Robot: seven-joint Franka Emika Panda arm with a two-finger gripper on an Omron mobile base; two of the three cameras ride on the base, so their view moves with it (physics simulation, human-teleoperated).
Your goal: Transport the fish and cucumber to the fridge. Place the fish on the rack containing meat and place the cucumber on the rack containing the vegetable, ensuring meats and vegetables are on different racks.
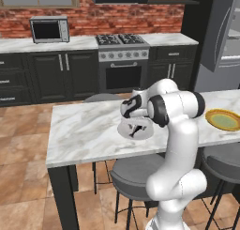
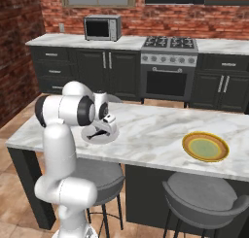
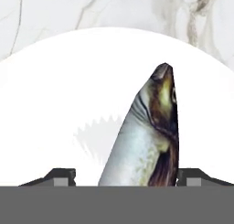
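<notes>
The fish [image 3: 146,136], grey-silver with a dark back, lies on a round white plate [image 3: 55,104] on the marble island. My gripper [image 3: 125,177] points down at it, open, with one dark fingertip [image 3: 59,176] on each side of the fish's body. From the base cameras the gripper [image 1: 136,126] [image 2: 100,127] hangs just over the plate [image 1: 125,131] [image 2: 111,134]. The fridge [image 1: 220,32] stands at the far right with a door swung open. The cucumber, the racks, the meat and the vegetable are out of view.
A yellow-green dish [image 1: 224,119] [image 2: 205,146] sits further right on the island [image 1: 84,130]. Grey stools [image 2: 204,195] stand along its near side. Dark cabinets, a stove [image 2: 169,55] and a microwave [image 2: 102,27] line the brick back wall.
</notes>
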